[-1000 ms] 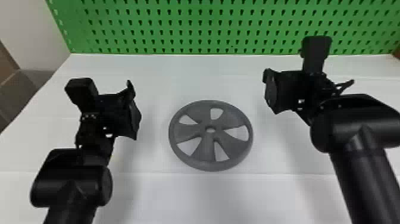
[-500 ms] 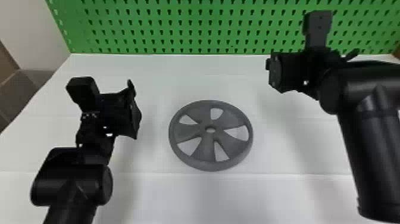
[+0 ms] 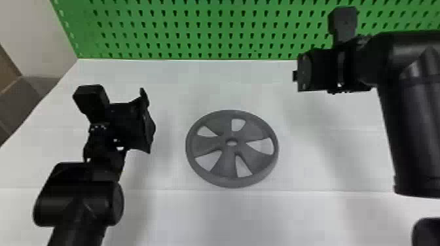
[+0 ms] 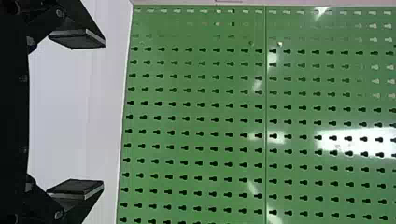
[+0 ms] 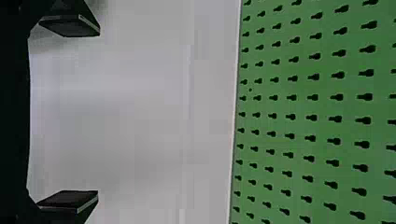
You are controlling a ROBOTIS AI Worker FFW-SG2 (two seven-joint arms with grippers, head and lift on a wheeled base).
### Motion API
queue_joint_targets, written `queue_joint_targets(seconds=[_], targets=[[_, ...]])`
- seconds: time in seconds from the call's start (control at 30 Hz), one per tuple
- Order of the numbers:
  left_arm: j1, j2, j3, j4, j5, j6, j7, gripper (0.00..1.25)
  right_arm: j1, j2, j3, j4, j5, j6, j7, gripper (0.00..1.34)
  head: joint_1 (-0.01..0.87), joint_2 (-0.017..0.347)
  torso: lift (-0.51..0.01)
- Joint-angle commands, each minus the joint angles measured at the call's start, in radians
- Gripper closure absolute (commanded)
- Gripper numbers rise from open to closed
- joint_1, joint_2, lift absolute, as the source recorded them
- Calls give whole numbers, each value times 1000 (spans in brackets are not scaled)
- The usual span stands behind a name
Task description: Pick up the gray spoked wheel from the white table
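The gray spoked wheel [image 3: 226,166] lies flat on the white table [image 3: 170,216] in the head view, between the two arms. My left gripper [image 3: 148,121] is to the wheel's left, apart from it. Farther back and to the right, my right gripper [image 3: 298,73] is held above the table and does not touch the wheel. In the left wrist view the left gripper [image 4: 88,114] stands open with nothing between its fingers. The right gripper [image 5: 88,114] is likewise open and holds nothing in the right wrist view.
A green pegboard [image 3: 183,29] rises along the table's back edge, close behind the right gripper. Brown boxes [image 3: 16,101] stand past the table's left edge. A dark rounded object [image 3: 427,232] shows at the lower right corner.
The right arm has swung its gripper toward the back, turning it so that it faces more to the left. The left arm and the wheel have kept their places.
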Motion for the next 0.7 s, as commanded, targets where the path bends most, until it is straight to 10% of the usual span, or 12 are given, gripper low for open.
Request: queue_joint_targets(seconds=[0.0,0.67], targets=[[0,1,1,0,-2,1,0,213,-62,1,-6,55,-1,116,-1,75,782,57,-97],[-1,2,-3,0,-14,8,0,223,-199,-28,26,345,-64,247,-1,78,782,57,-97]])
